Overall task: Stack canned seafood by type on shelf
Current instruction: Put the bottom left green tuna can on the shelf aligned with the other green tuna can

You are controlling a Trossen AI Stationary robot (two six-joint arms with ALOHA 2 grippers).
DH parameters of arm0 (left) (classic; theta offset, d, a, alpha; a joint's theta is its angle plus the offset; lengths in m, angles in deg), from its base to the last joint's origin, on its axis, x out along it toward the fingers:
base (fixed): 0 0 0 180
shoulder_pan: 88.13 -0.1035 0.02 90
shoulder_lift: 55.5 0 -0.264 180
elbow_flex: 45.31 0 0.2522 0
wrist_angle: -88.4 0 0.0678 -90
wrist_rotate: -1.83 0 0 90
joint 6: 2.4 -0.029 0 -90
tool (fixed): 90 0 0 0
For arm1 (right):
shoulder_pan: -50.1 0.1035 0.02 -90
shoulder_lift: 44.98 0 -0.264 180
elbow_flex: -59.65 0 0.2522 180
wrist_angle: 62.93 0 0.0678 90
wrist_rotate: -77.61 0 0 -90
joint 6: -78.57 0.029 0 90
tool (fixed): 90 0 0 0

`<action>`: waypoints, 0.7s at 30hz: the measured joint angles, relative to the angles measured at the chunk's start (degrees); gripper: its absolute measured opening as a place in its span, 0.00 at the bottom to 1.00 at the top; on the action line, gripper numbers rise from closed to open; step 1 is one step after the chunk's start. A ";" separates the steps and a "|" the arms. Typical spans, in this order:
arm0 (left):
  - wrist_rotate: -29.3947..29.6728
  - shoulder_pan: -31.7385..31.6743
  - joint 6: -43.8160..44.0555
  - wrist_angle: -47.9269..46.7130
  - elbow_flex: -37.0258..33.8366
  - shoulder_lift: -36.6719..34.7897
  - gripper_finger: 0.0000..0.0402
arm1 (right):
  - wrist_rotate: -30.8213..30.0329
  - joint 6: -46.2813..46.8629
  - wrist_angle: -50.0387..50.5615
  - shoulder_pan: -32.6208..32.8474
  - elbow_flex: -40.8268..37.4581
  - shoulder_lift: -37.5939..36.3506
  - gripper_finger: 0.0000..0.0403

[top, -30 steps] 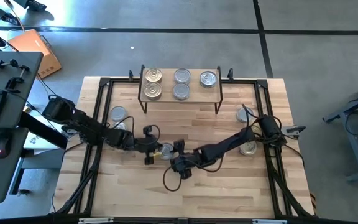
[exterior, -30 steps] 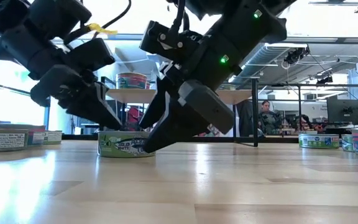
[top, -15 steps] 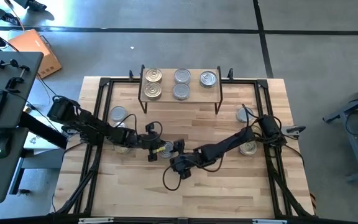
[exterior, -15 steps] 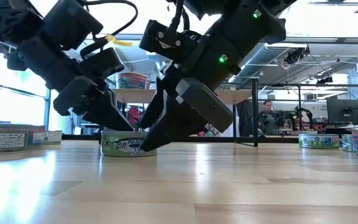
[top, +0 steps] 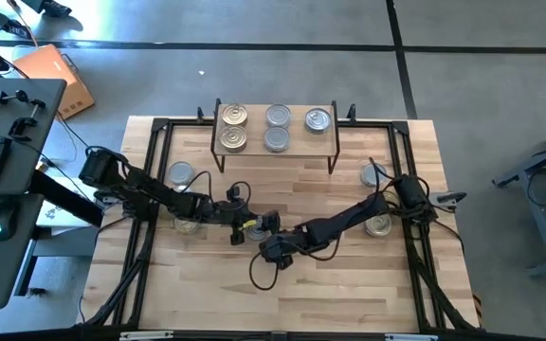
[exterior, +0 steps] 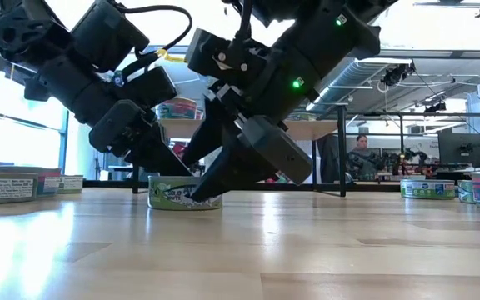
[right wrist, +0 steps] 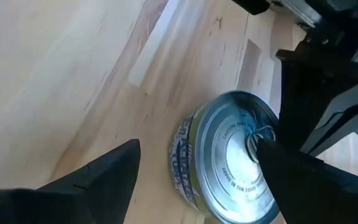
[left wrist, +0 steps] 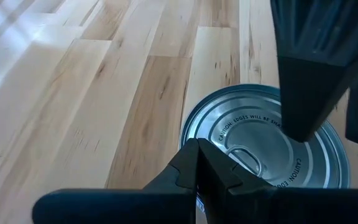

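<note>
Fingers of the right gripper spread wide, straddling a green-labelled tin with one fingertip on the tabletop just beside its wall and the other across the silvery pull-tab lid; no squeeze on the tin visible; fingers of the left gripper pressed together, tips down on the opposite edge of the same lid, holding nothing; tin flat and upright on the tabletop near the middle, between the two grippers; both dark arms stretched inward from the sides, meeting just left of centre; further out, one loose tin by the left rail and two more partly under the left arm, two more near the right arm's base; at the far edge, the shelf, light wood top on black legs, carrying five tins: two gold-toned on its left, two silvery in the middle, one silvery on its right; a person seated in the room beyond.
</note>
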 joint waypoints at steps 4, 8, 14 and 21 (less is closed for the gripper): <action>-0.22 0.21 0.03 0.28 -0.09 -0.33 0.00 | -0.27 1.49 0.21 0.00 0.00 0.00 0.78; -1.81 1.44 -0.11 -0.47 -0.53 -2.55 0.00 | -0.29 3.08 0.75 0.00 0.00 0.00 0.78; -2.27 2.91 -0.65 -2.77 -0.79 -7.89 0.00 | -0.27 6.09 1.54 0.05 0.00 0.00 0.78; -0.89 2.40 -2.45 -0.74 -0.68 -6.47 0.00 | -0.25 6.15 1.37 0.07 0.00 0.00 0.78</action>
